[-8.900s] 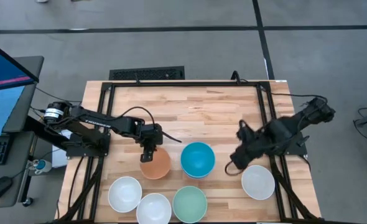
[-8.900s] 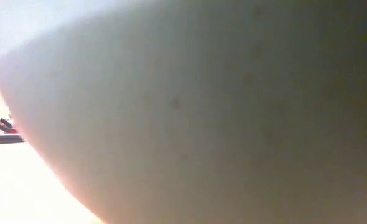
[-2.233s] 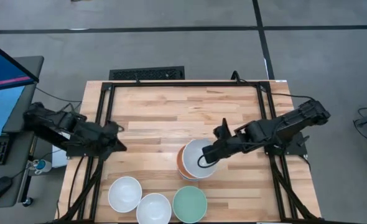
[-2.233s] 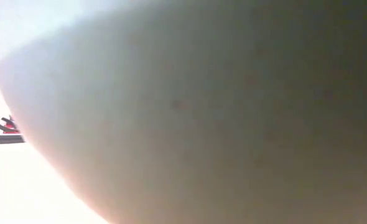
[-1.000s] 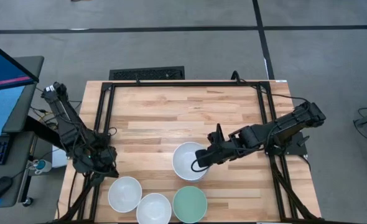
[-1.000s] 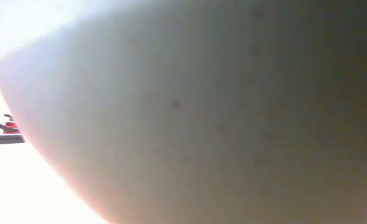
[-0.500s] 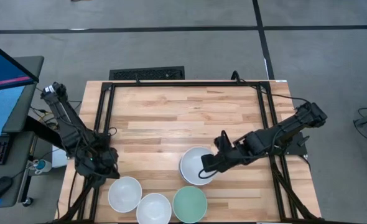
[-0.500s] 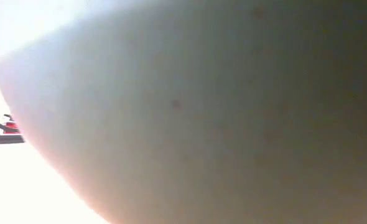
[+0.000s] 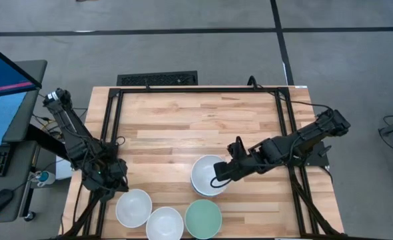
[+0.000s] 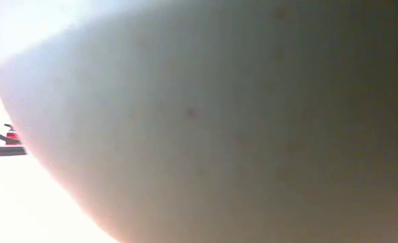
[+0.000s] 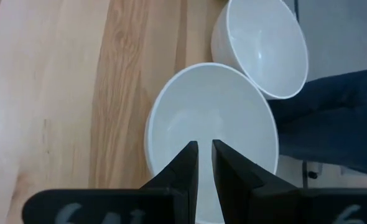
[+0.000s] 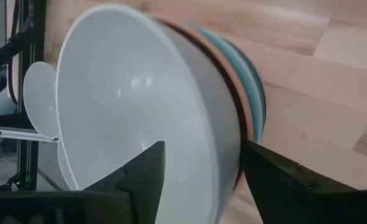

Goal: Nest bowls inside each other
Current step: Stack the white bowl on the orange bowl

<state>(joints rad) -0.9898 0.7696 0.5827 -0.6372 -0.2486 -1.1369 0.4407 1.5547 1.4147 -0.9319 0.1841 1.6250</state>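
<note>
A nested stack of bowls (image 9: 207, 175) stands on the table's near middle, white on top with orange and turquoise rims (image 12: 255, 106) showing beneath. My right gripper (image 9: 216, 180) (image 12: 202, 171) is part open astride the stack's right rim. Along the near edge sit two white bowls (image 9: 133, 207) (image 9: 165, 223) and a mint green one (image 9: 204, 218), each on its base. My left gripper (image 9: 111, 177) (image 11: 204, 152) hovers by the left white bowl (image 11: 211, 121), fingers almost together, touching nothing. My right gripper stands open astride the stack's rim (image 12: 234, 177) on the side toward the table's right. One finger (image 12: 147, 171) is inside the top white bowl and the other (image 12: 272, 177) is outside the stack. It comes slanting down from the right. I cannot tell whether the stack rests on the table.
A white bowl's wall (image 10: 219, 135) fills the low view right in front of that camera. A black frame (image 9: 183, 90) borders the table's far, left and right sides. Bare wood (image 9: 196, 127) lies across the far half. A monitor (image 9: 3, 87) stands left of the table.
My right gripper has carried the top white bowl leftward onto the orange and turquoise ones, letting go of the rim. The left arm has moved from over the orange bowl to near the left white bowl.
</note>
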